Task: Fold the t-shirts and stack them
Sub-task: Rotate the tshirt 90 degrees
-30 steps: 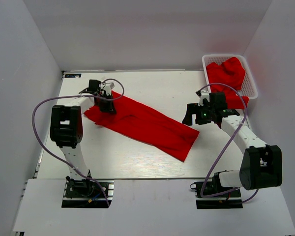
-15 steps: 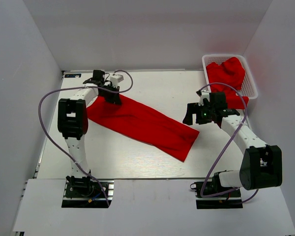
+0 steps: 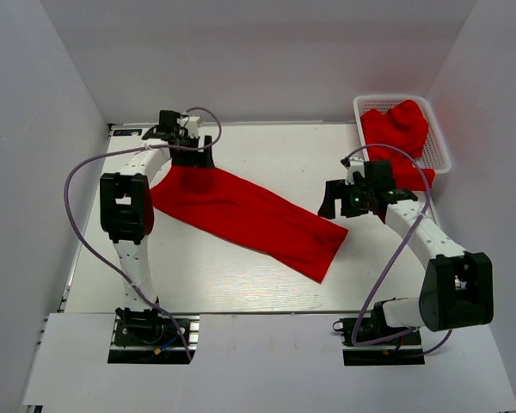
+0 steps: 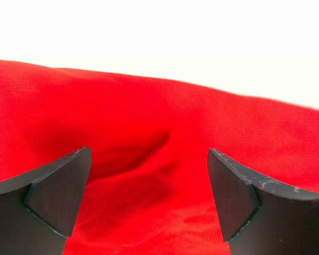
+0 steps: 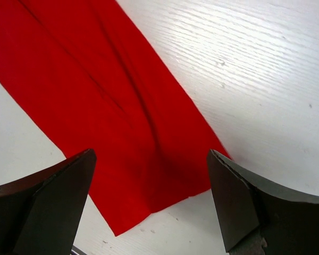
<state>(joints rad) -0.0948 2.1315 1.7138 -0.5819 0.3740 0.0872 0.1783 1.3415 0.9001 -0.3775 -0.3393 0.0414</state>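
One red t-shirt (image 3: 249, 215), folded into a long strip, lies slantwise across the table from far left to near right. My left gripper (image 3: 198, 157) hovers open just over its far-left end; in the left wrist view the red cloth (image 4: 149, 133) fills the space under the spread fingers (image 4: 53, 196), and nothing is held. My right gripper (image 3: 334, 203) hangs open above the strip's near-right end (image 5: 122, 133), with its fingers (image 5: 239, 202) clear of the cloth. More red t-shirts (image 3: 397, 127) are heaped in the basket.
A white mesh basket (image 3: 441, 142) stands at the far right corner of the table, and part of a red shirt hangs over its near rim. White walls close in the table on three sides. Purple cables loop from both arms.
My left gripper has opened and let go of the t-shirt's far-left end, shifting slightly toward the far side. That end now lies flat. The right arm has not moved.
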